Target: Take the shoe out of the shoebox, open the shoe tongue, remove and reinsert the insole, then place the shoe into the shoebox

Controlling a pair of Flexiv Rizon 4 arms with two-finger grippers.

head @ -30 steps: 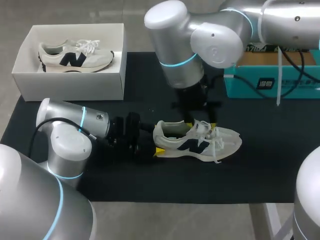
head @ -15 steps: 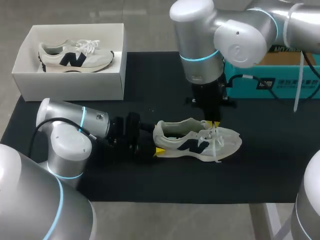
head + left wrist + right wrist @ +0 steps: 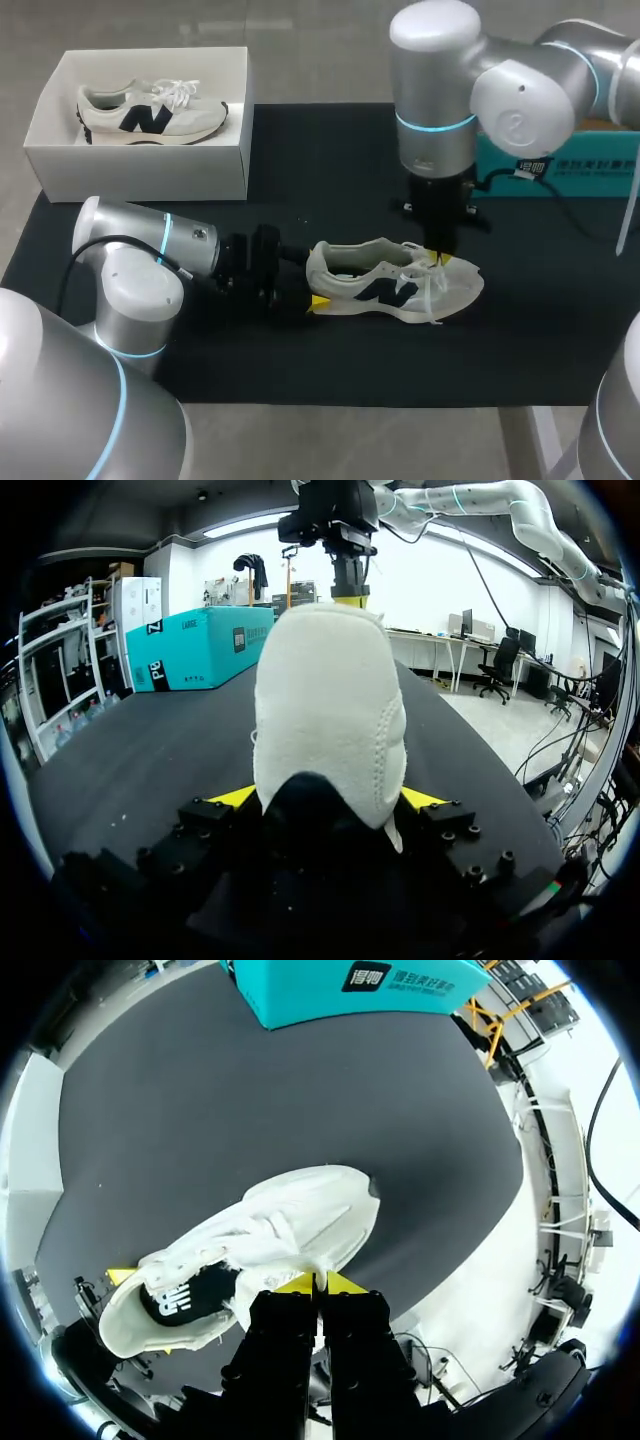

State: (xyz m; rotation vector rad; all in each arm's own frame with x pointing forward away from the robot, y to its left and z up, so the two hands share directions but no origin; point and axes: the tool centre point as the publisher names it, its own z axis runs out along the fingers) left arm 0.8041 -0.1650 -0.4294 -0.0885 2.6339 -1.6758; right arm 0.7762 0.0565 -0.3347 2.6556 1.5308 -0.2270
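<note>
A white sneaker with a dark logo [image 3: 400, 285] lies on its sole on the black mat, toe to the right. My left gripper [image 3: 314, 292] comes in low from the left and is shut on the heel [image 3: 330, 710], one yellow tip on each side. From above, my right gripper [image 3: 440, 258] points down at the laces. Its tips [image 3: 318, 1282] are pressed together on the thin edge of the tongue among the laces. The white shoebox [image 3: 140, 172] stands at the back left and holds a second sneaker [image 3: 150, 112].
A teal cardboard box [image 3: 560, 165] sits at the back right edge of the mat [image 3: 300, 170], close behind my right arm. The mat shows bare in front of the shoe and between the shoe and the shoebox.
My right arm moved right from the shoe's opening to over the laces. Its gripper shut there and drew the tongue toward the toe. The left arm and shoe stayed put.
</note>
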